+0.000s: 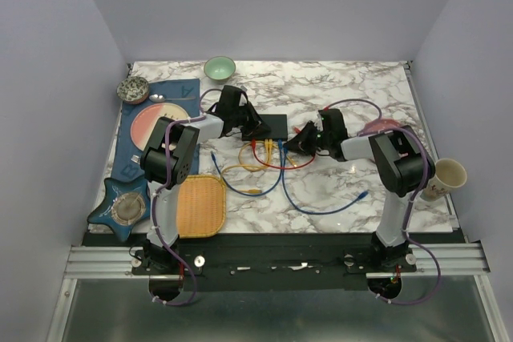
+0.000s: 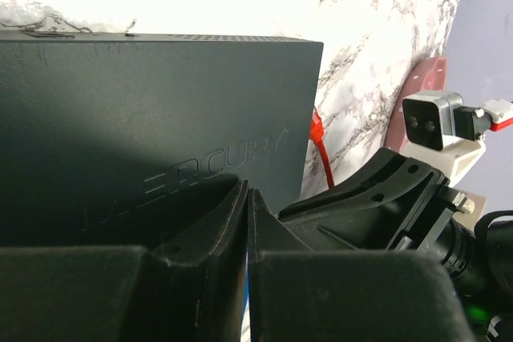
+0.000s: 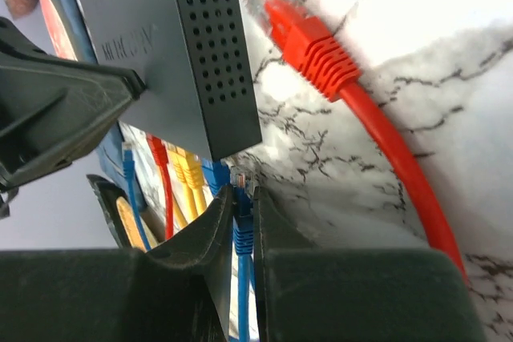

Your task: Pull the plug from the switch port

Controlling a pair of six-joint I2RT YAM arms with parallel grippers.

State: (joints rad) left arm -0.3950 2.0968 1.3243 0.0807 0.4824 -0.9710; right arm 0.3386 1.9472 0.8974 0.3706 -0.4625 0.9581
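Near the table's middle, the right tool is clamping the blue plug at 6 o'clock of the switch.
Left tool, jaws together, is bracing the switch; the port is hidden along that edge; the next move likely takes the freed plug clear and lets it go.

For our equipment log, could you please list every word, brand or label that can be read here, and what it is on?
"MERCURY": embossed on top of the black switch box, left wrist view; first letters shadowed.
Same logo in the right wrist view: only partly legible.
Print on the paper cup: too small to read.
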